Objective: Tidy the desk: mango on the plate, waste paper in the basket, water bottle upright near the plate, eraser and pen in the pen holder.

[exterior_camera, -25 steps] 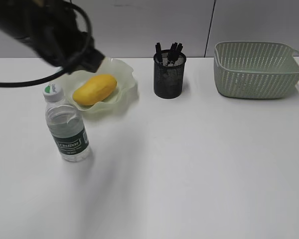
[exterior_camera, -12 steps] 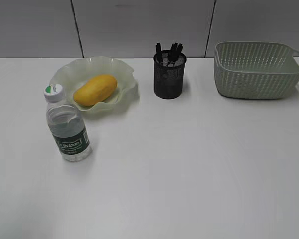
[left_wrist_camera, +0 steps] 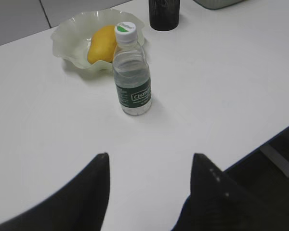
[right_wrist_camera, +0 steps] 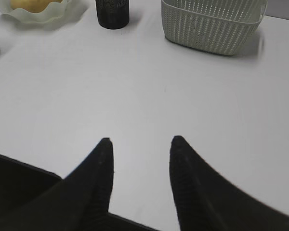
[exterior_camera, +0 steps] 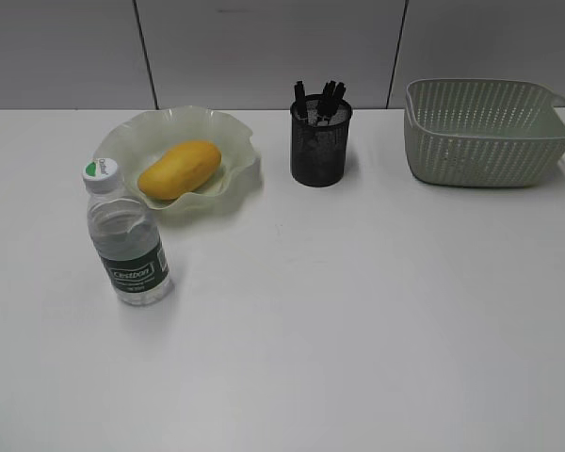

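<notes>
**Wide bare desk in front**

Both claws, left (left_wrist_camera: 149, 168) and right (right_wrist_camera: 140, 149), hang open, empty, over the desk's (exterior_camera: 358, 330) near edge. Mango (exterior_camera: 179, 169) lies in the plate (exterior_camera: 235, 141); bottle (exterior_camera: 125, 235) upright just beside it. Pens (exterior_camera: 322, 98) stand in the holder (exterior_camera: 320, 146); basket (exterior_camera: 485, 132) contents hidden.

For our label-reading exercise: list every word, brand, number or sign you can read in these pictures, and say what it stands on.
"C'estbon": white lettering on the dark green label of the clear plastic water bottle.
Smaller print beneath that name: too small to read.
Green marking on the bottle's white cap: blurred, unreadable.
Nothing else carries text.
</notes>
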You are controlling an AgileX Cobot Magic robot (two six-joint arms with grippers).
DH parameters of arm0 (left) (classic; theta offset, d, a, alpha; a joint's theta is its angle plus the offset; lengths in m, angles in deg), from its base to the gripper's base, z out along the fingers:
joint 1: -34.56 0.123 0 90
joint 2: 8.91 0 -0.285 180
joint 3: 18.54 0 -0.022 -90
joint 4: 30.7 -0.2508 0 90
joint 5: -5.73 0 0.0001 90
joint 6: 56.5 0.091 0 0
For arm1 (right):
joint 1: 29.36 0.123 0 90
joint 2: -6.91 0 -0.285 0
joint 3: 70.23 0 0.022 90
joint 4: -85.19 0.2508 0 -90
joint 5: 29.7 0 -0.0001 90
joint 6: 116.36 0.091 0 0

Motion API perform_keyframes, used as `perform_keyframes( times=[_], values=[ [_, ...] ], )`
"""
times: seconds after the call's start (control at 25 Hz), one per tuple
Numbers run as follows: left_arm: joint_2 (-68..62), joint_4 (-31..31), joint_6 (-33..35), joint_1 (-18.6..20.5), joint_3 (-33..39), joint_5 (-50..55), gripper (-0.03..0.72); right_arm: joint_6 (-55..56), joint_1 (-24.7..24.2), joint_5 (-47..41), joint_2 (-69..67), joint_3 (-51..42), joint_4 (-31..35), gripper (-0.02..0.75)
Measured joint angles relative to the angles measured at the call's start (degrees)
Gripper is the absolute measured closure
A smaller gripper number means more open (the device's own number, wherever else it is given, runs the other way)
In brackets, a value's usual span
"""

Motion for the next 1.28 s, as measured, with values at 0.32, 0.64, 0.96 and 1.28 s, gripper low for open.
perform_keyframes(
  times=[0.32, 0.64, 0.96, 1.28],
  values=[
    [0.2, 0.0, 0.0, 0.0, 0.0, 0.0, 0.356, 0.0, 0.0, 0.0, 0.0, 0.0, 0.0, 0.416],
    [0.5, 0.1, -0.1, 7.5, 0.0, 0.0, 0.378, 0.0, -8.7, 0.0, 0.0, 0.0, 0.1, 0.416],
    [3.7, 0.0, -0.1, 27.4, 0.0, 0.1, 0.378, 0.0, -20.7, 0.0, 0.0, -0.1, 0.3, 0.416],
    [3.8, 0.0, -0.1, 27.9, 0.1, 0.1, 0.378, 0.0, -20.9, 0.1, 0.0, -0.1, 0.6, 0.416]
  ],
)
